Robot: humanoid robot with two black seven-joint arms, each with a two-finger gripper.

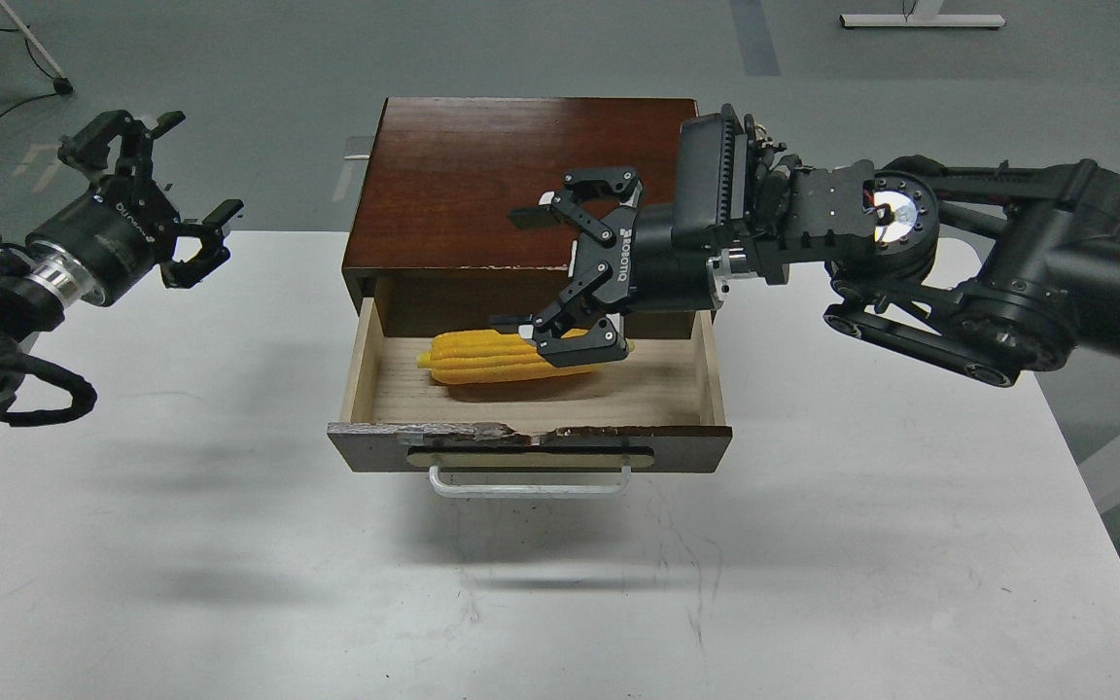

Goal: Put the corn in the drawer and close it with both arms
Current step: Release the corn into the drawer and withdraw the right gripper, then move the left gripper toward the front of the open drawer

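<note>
The yellow corn (487,358) lies on its side on the pale floor of the open drawer (531,447), towards the back, pointing left to right. My right gripper (517,269) is open wide just above the corn's right part; its lower finger (570,340) overlaps the cob in view. It holds nothing. My left gripper (192,167) is open and empty in the air at the far left, well apart from the drawer. The drawer's white bar handle (529,482) faces me.
The dark wooden cabinet (521,165) that holds the drawer stands at the back middle of the white table (813,544). My right arm (959,282) reaches in across the cabinet's right side. Grey floor lies beyond the table.
</note>
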